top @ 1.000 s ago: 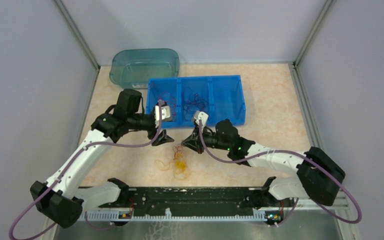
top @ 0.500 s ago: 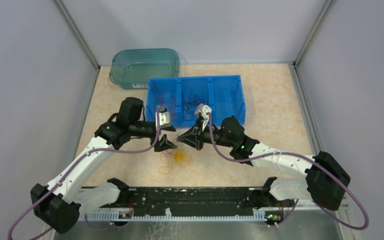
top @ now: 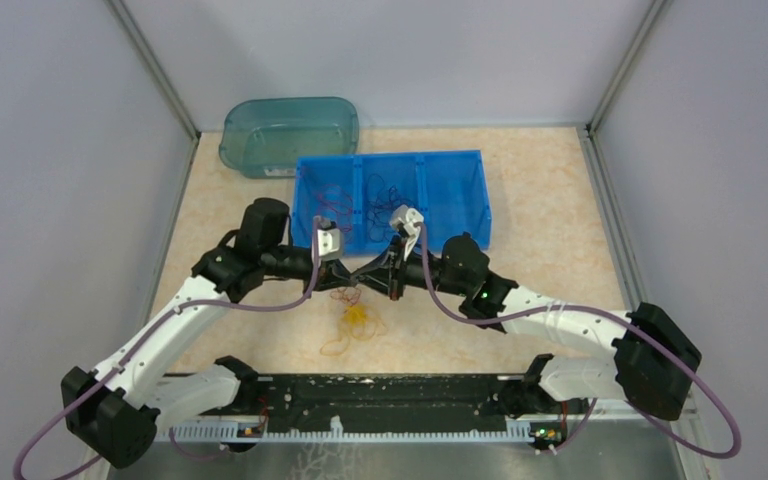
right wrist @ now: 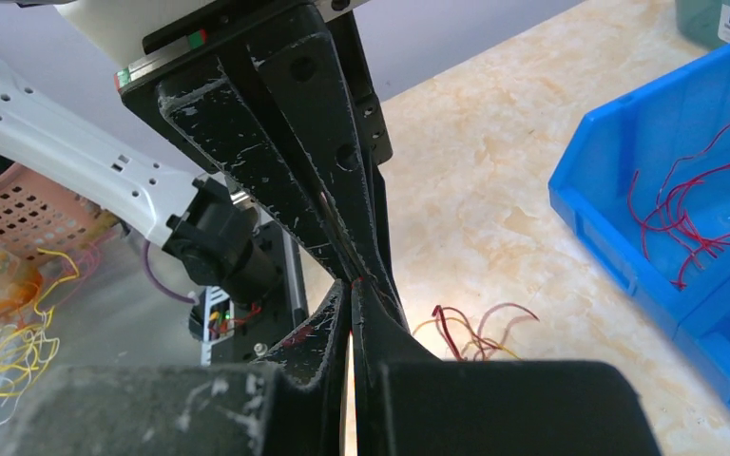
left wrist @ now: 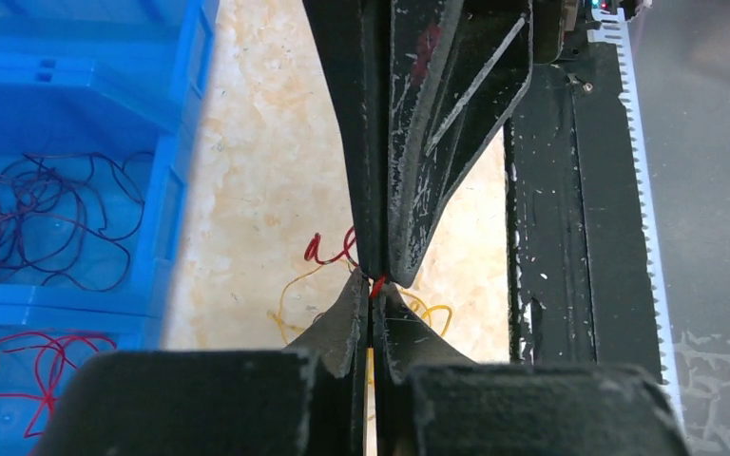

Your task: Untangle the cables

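Closing on one red strand, tip to tip

Over the table (top: 520,290), in front of the blue bin (top: 390,158), your grippers have drawn together. Your left gripper (top: 348,284), spread a moment ago, is now pressed shut, and the right gripper (top: 368,279) stays shut. Both appear to pinch a red strand (left wrist: 377,283) where their tips meet. The cables (top: 358,318) trail onto the table just below, so you look ready to pull apart.

Tangled red and yellow cables (top: 357,317) lie clumped.
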You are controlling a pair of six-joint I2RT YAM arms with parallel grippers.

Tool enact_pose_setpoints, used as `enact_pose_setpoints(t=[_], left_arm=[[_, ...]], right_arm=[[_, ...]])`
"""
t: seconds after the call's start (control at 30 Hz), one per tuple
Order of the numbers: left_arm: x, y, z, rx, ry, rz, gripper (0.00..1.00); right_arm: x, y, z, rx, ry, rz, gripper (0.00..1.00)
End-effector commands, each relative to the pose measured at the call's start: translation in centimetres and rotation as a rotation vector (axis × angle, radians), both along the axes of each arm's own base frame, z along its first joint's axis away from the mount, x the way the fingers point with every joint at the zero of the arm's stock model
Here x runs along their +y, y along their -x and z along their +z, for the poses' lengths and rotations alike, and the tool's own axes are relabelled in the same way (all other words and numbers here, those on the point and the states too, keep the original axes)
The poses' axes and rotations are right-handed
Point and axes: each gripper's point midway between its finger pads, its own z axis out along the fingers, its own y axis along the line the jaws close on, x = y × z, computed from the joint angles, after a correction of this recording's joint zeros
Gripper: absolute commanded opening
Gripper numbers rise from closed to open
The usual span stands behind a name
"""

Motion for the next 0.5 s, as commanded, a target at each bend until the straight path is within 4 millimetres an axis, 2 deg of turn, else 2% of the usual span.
enact_pose_setpoints(t=[0.0, 0.13, 0.23, 0.3, 0.4, 0.47], left_arm=[[0.0, 0.2, 0.6, -0.06, 0.015, -0.018, 0.0], [0.1, 0.2, 1.2, -0.069, 0.018, -0.017, 0.0], [0.0, 0.1, 1.8, -0.08, 0.026, -0.014, 0.0], [0.0, -0.1, 2.2, -0.091, 0.03, -0.012, 0.0], [-0.2, -0.5, 3.7, -0.12, 0.048, -0.009, 0.0], [-0.6, -0.8, 5.4, -0.137, 0.076, -0.002, 0.0]], right_arm=[[-0.4, 0.9, 6.4, -0.073, -0.181, 0.011, 0.09], [-1.5, 0.3, 6.7, -0.065, -0.209, -0.052, 0.3], [-2.8, -0.3, 6.9, -0.051, -0.242, -0.113, 0.53], [-3.8, -0.7, 6.7, -0.049, -0.254, -0.157, 0.64], [-4.8, -0.5, 6.1, -0.073, -0.249, -0.178, 0.72], [-5.1, -0.2, 5.2, -0.081, -0.236, -0.178, 0.75]])
